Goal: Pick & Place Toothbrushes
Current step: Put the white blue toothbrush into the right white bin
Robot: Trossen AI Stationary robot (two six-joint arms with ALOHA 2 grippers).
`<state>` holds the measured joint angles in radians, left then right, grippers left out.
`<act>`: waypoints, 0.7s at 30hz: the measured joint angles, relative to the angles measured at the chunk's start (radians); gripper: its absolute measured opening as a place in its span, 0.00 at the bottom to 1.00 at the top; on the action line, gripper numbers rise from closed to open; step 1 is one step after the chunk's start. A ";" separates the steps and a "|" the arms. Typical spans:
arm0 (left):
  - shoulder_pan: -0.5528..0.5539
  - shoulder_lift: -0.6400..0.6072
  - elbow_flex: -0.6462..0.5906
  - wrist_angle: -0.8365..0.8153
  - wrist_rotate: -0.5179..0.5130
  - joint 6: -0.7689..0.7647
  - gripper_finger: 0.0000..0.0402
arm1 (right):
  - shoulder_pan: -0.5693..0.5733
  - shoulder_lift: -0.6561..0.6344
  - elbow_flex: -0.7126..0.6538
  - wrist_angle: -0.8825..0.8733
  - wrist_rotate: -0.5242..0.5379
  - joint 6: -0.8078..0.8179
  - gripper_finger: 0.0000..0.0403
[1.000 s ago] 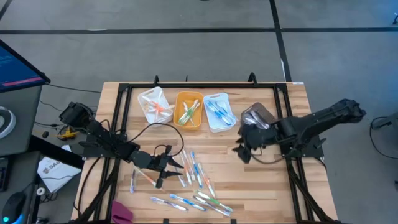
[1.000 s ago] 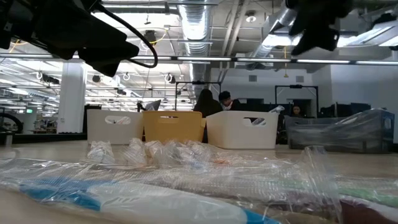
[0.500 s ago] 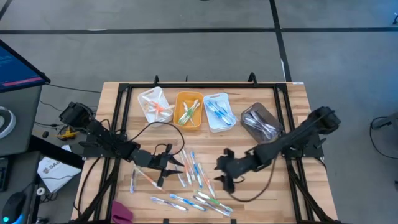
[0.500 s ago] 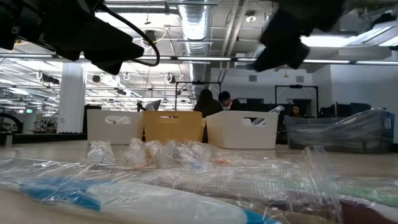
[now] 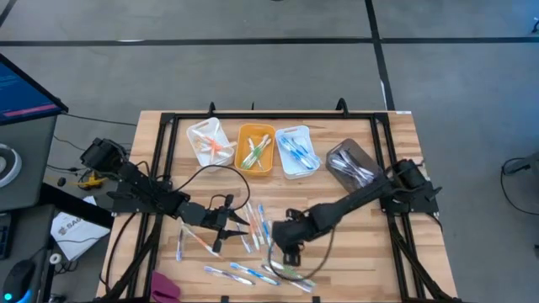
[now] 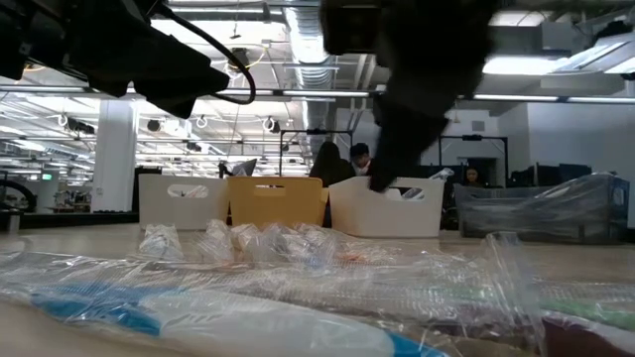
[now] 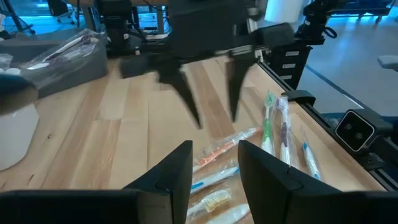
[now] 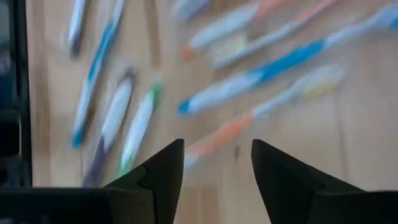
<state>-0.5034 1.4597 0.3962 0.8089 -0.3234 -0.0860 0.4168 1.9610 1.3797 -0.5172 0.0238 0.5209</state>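
Toothbrushes scattered across the bench's near-middle strip, more sorted into four small bins by the far edge. Right end effector low over the pile, fingers parted, empty. Left end effector beside the pile's left fringe, fingers apart, gripping nothing. Bare wood open near the right edge

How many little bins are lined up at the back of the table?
4: a white bin on the left, an orange bin beside it, another white bin, then a grey bin on the right.
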 joint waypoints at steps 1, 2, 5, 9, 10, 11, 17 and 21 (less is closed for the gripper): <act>0.000 0.000 0.000 0.000 0.000 0.000 0.31 | -0.012 0.010 0.020 -0.010 0.000 0.000 0.45; 0.000 0.000 0.000 0.000 0.001 0.000 0.31 | -0.023 0.021 0.038 -0.003 -0.001 -0.002 0.45; 0.000 0.000 0.000 0.000 0.006 0.000 0.31 | -0.039 0.051 0.083 0.000 -0.044 -0.069 0.44; 0.000 0.000 0.000 -0.001 0.007 0.000 0.31 | -0.037 0.058 0.097 0.006 -0.080 -0.081 0.43; 0.000 0.000 0.000 0.000 0.007 0.000 0.31 | -0.037 0.057 0.092 0.013 -0.080 -0.067 0.42; 0.000 0.000 0.000 0.000 0.006 0.000 0.31 | -0.038 0.057 0.085 0.011 -0.080 -0.052 0.42; 0.000 0.000 0.000 0.000 0.006 0.000 0.31 | -0.049 0.058 0.082 0.057 -0.078 -0.042 0.41; 0.000 0.000 0.000 0.000 0.005 0.000 0.31 | -0.050 0.058 0.082 0.088 -0.080 -0.050 0.42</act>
<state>-0.5034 1.4597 0.3962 0.8085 -0.3180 -0.0864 0.3672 2.0186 1.4612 -0.4294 -0.0563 0.4712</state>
